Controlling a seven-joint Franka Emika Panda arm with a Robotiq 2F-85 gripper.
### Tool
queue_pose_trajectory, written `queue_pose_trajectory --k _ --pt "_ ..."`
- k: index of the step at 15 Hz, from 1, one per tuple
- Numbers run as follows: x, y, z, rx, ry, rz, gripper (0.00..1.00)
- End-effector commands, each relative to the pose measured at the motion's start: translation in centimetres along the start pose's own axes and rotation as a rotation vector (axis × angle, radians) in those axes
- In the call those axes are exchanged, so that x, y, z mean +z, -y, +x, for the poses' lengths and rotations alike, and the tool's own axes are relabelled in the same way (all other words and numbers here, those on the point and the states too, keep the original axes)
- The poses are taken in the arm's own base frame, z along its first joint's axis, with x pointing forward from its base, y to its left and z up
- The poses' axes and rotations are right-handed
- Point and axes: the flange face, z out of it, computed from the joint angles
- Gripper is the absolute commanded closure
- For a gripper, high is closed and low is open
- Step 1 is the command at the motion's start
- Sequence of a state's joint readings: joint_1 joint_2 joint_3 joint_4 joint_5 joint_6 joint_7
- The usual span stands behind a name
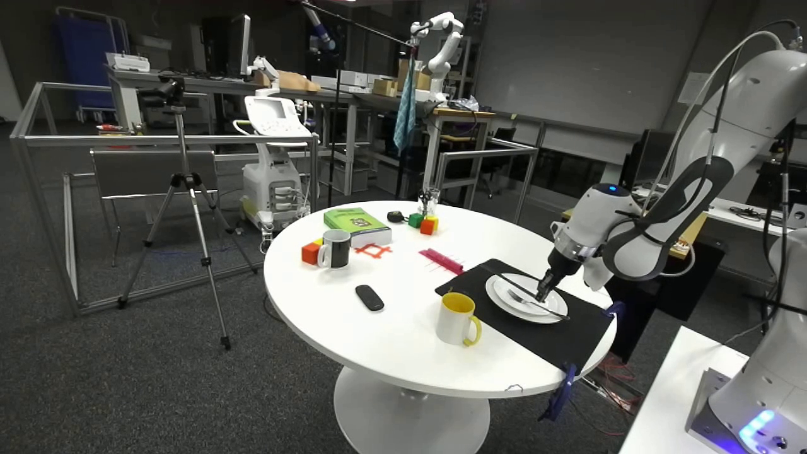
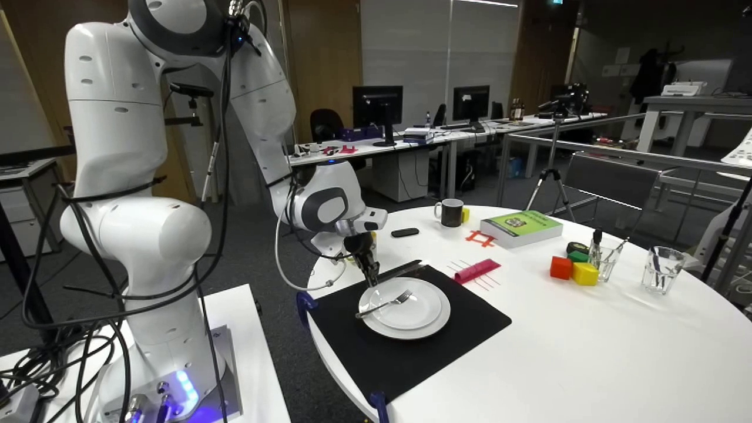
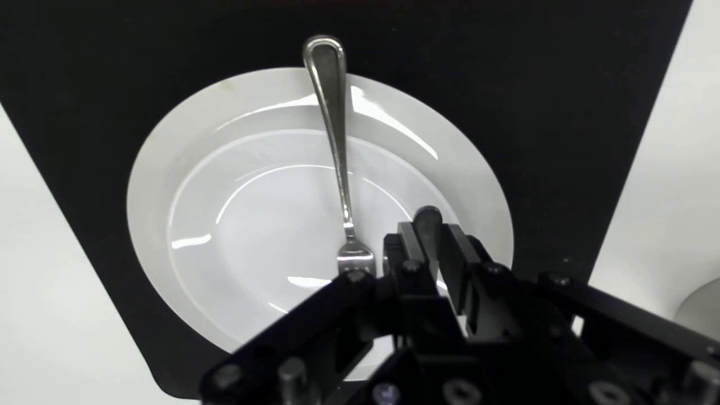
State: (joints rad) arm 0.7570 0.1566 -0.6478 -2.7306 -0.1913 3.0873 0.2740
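Wrist view | end effector (image 3: 428,229) pinches round-ended knife (image 3: 427,218) | glossy plates (image 3: 270,219)

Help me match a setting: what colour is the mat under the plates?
The mat is black, clearest in an exterior view.

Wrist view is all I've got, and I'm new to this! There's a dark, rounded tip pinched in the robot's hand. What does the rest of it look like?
Observer: It looks like a knife: in an exterior view, its long, slim length runs out from the hand over the black mat.
Visitor: Ooh! And what's that grey curve peeking in at my right edge?
Observer: Most likely the mug standing beside the mat; in an exterior view you'd see that its inside is yellow.
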Motion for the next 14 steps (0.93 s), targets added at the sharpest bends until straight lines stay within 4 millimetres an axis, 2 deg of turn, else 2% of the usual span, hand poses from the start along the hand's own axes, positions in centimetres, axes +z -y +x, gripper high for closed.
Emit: queue_pose_trajectory --k 1,6,7,9,10,11,14 --pt "0.0 -0.5 0.0 -0.006 0.006 -0.009 0.85" --pt "-0.3 -0.9 -0.3 -0.009 0.014 -0.013 0.85" --pt "-0.3 -0.8 -0.3 -0.01 0.014 -0.012 0.96" --pt "1.1 -0.8 0.3 0.005 0.039 -0.058 0.96" --pt "0.2 -0.9 -0.4 -0.005 0.024 -0.025 0.96" --pt "0.5 -1.0 -0.4 -0.007 0.028 -0.031 0.85" --pt "0.6 -1.0 -0.5 -0.009 0.032 -0.034 0.85"
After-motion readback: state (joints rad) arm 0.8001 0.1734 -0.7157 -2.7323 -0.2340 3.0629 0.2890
